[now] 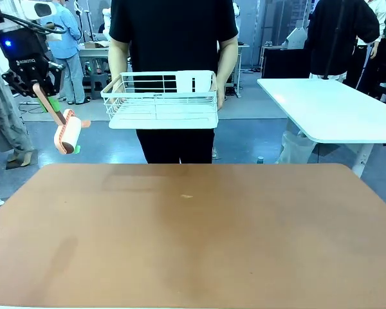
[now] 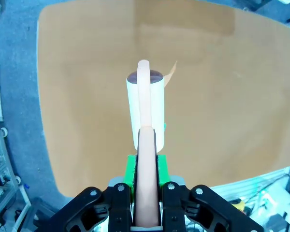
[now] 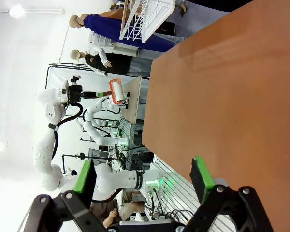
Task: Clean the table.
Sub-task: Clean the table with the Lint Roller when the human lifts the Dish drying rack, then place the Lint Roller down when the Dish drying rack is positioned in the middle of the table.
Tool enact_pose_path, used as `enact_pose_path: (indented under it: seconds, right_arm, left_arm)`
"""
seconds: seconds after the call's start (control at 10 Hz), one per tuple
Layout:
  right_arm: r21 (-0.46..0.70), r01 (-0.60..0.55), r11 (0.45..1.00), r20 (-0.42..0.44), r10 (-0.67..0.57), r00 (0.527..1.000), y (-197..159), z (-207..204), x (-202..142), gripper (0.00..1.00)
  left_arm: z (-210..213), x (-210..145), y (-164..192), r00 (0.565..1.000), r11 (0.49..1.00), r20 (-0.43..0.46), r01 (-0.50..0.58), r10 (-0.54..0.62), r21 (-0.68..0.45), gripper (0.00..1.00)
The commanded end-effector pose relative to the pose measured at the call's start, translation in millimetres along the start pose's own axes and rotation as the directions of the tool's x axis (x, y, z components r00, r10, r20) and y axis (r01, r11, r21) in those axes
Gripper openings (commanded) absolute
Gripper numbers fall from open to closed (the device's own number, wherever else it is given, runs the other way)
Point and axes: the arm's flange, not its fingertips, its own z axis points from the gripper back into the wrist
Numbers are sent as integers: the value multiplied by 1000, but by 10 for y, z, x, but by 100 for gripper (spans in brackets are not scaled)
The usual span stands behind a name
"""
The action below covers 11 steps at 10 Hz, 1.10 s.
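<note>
Terracotta-brown and matte, the table (image 1: 193, 238) spread smooth and broad across the near half of the front view, its corners rounded. Beyond its far right corner stood a smaller white-topped table (image 1: 334, 109). A person (image 1: 174, 32) in a black shirt stood at the far edge, holding a white wire rack (image 1: 161, 100) level in the air, clear of the brown top.

At upper left, the left gripper (image 1: 48, 100) hung above the table's left side. The left wrist view showed its green pads (image 2: 130, 169) pressed tight on the smooth peach handle of a lint roller (image 2: 145, 104), whose white cylinder pointed down toward the tabletop.

From the right wrist view, the right gripper (image 3: 142, 175) had its fingers spread wide with nothing between them, beside the table's long edge.

One small pale speck (image 1: 186, 196) lay near the table's middle.
</note>
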Motion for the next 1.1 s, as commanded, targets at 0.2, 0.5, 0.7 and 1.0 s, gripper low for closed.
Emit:
enact_pose_path:
  seconds: [0.2,0.5,0.7,1.0]
  right_arm:
    - [-1,5,1000,4,-5,1000,36,-3,3,100]
    - [-1,5,1000,4,-5,1000,36,-3,3,100]
    - [-1,5,1000,4,-5,1000,36,-3,3,100]
    - [-1,5,1000,4,-5,1000,36,-3,3,100]
  left_arm:
    - [67,9,36,1000,1000,12,-7,7,-3,21]
    - [67,9,36,1000,1000,12,-7,7,-3,21]
    - [67,9,36,1000,1000,12,-7,7,-3,21]
    - [67,9,36,1000,1000,12,-7,7,-3,21]
